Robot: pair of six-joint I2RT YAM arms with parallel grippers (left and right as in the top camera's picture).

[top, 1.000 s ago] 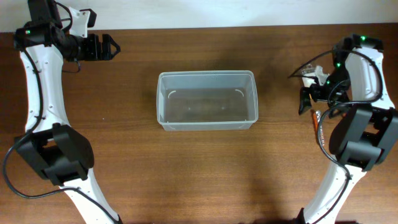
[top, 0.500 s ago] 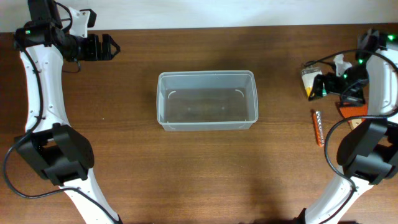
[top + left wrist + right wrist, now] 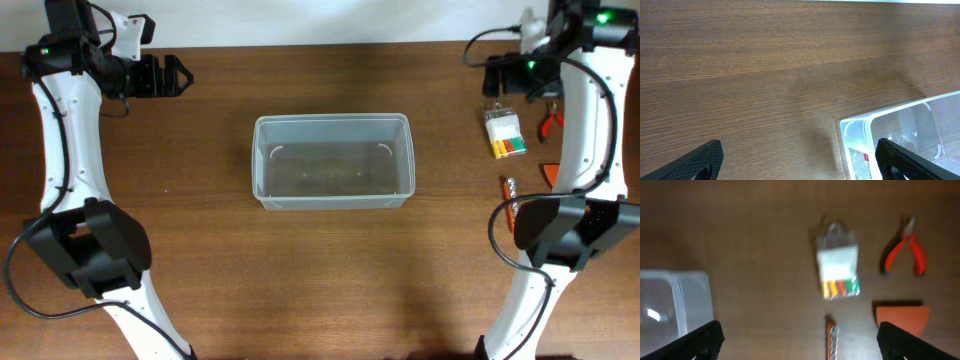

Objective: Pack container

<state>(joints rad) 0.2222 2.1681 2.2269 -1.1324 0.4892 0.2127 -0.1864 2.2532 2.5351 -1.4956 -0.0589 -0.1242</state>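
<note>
The clear plastic container [image 3: 333,160] sits empty at the table's middle; its corner shows in the left wrist view [image 3: 900,135] and its edge in the right wrist view [image 3: 675,300]. My left gripper [image 3: 172,76] is open and empty at the far left back, well away from the container. My right gripper [image 3: 500,78] is open and empty at the far right back, above a small clear packet [image 3: 505,133] with coloured pieces [image 3: 838,275]. Red-handled pliers [image 3: 551,122] [image 3: 905,252], an orange piece [image 3: 552,173] [image 3: 901,320] and an orange bit holder [image 3: 511,196] [image 3: 831,340] lie near it.
The brown wooden table's [image 3: 200,250] back edge meets a white wall just behind both grippers. The small tools are grouped at the right side, near the right gripper.
My right gripper has swung from low beside the tools up to the back right edge, uncovering the packet, pliers and orange pieces. The left arm has not moved.
</note>
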